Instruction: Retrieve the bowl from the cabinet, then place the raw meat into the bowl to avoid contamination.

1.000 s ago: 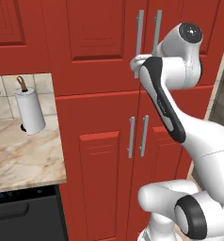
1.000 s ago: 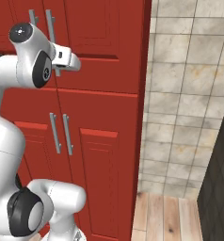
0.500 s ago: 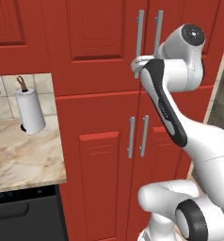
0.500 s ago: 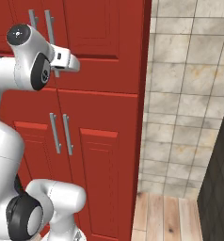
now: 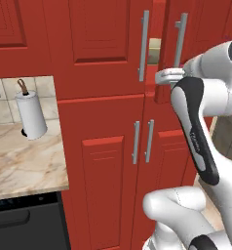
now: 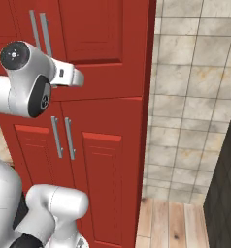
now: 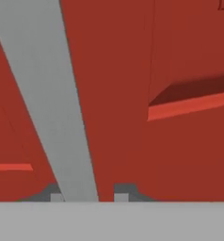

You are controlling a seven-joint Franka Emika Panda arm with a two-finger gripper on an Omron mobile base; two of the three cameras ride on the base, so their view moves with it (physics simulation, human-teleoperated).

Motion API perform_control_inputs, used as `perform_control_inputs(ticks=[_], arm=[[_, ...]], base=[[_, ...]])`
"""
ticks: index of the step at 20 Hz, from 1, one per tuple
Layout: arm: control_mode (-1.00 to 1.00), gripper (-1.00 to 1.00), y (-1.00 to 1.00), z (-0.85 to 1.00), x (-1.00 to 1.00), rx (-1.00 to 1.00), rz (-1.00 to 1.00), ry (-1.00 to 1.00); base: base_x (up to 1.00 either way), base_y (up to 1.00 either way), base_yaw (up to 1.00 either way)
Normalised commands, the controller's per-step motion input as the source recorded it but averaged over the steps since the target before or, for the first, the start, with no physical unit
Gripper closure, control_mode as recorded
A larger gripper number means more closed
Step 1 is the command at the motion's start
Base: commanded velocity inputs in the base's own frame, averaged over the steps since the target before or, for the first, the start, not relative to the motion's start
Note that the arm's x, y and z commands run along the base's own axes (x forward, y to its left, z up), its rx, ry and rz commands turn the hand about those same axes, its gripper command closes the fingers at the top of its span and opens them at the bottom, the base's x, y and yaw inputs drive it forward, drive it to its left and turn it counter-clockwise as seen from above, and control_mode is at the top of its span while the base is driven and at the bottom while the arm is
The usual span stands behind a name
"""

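the silver bar handle (image 7: 57, 108) of the cabinet's (image 5: 103, 58) upper right door is grasped between the gripper (image 7: 85, 193) jaws; the door is seen slightly ajar.

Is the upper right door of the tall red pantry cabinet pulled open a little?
Yes, in the left base view the upper right door of the tall red cabinet stands ajar, a pale gap showing beside its silver bar handle.

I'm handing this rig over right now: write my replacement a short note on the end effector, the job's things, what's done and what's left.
End effector: closed around the long silver bar handle of the upper right door of the tall red panelled cabinet.
Done: that door is cracked open, with a pale gap beside the handle.
Left: swing the door wide, take out the bowl, put the raw meat in it.
Nearby: white paper-towel roll on the marble counter.
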Motion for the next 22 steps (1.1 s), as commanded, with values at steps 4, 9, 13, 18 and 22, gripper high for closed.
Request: perform_control_inputs(ticks=[4, 9, 13, 18, 22], arm=[[-1.00, 1.00, -0.79, 0.03, -0.62, 0.05, 0.12, -0.05], [-1.00, 1.00, -0.79, 0.03, -0.22, 0.05, 0.11, 0.00], [-1.00, 1.00, -0.62, 0.15, -0.31, 0.02, 0.08, 0.00], [-1.00, -1.00, -0.59, 0.17, -0.36, 0.03, 0.06, 0.00], [-1.00, -1.00, -0.58, 0.17, -0.39, 0.03, 0.06, 0.00]], base=[[0.00, 0.00, 0.00], [0.00, 0.00, 0.00], [0.00, 0.00, 0.00], [0.00, 0.00, 0.00], [0.00, 0.00, 0.00]])
